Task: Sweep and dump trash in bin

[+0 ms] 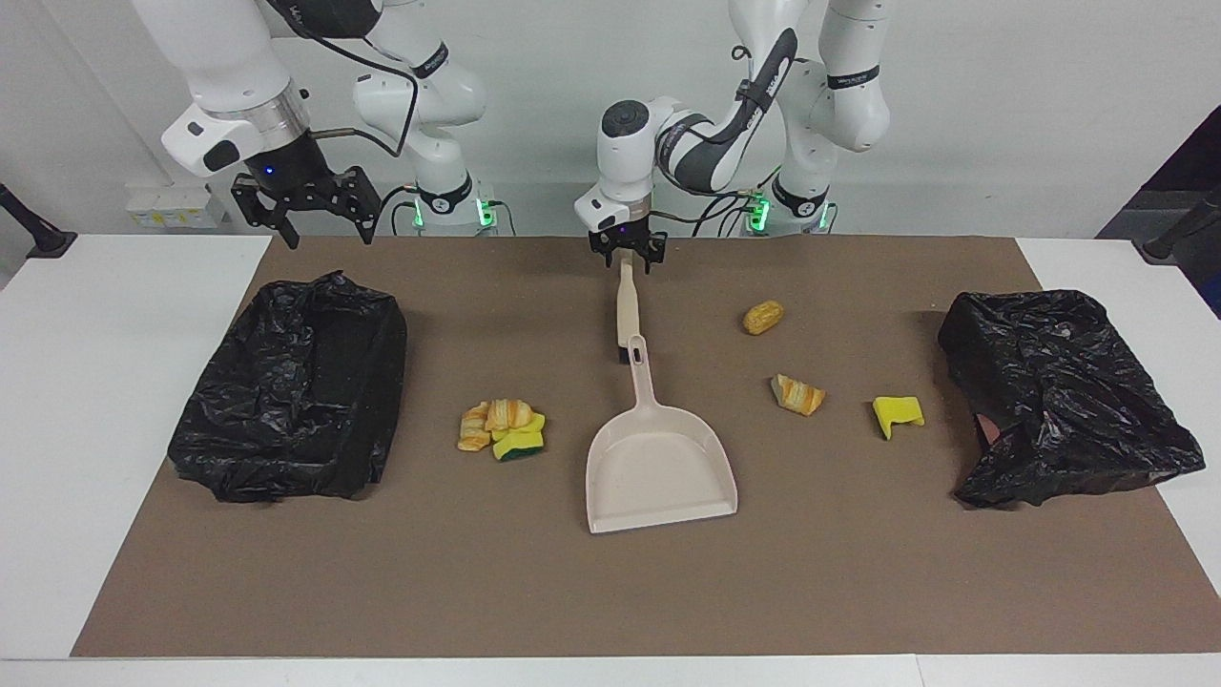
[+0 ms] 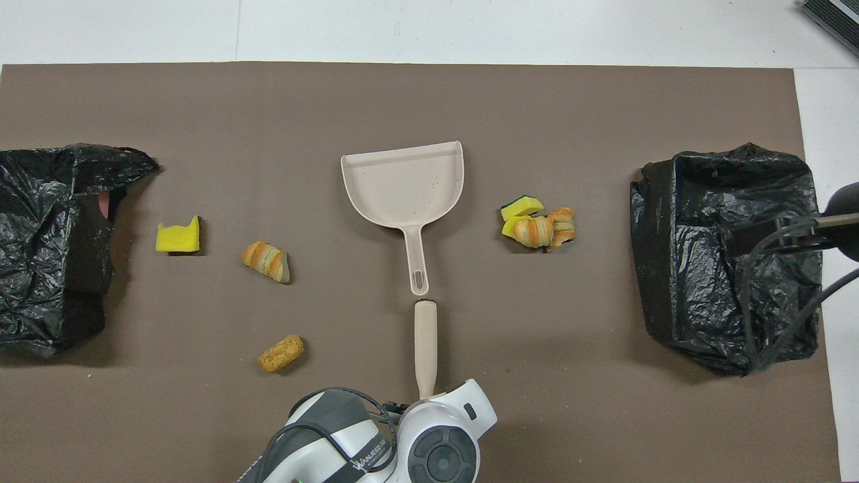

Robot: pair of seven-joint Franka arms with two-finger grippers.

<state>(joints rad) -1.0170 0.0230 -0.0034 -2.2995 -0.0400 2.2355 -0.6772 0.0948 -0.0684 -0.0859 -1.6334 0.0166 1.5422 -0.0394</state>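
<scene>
A beige brush (image 1: 626,303) lies on the brown mat, its bristle end close to the handle of a beige dustpan (image 1: 658,468). My left gripper (image 1: 626,260) is down at the end of the brush nearer to the robots; its wrist hides that end in the overhead view. Trash lies in several spots: a pile of croissant pieces and a green-backed sponge (image 1: 504,429), a bread roll (image 1: 763,317), a croissant piece (image 1: 797,394) and a yellow sponge (image 1: 897,412). My right gripper (image 1: 307,212) is open and empty in the air, over the mat's edge by the bin.
A black bag-lined bin (image 1: 296,391) stands at the right arm's end of the table, another (image 1: 1059,391) at the left arm's end. The brown mat (image 1: 610,592) covers the middle of the white table (image 1: 86,401).
</scene>
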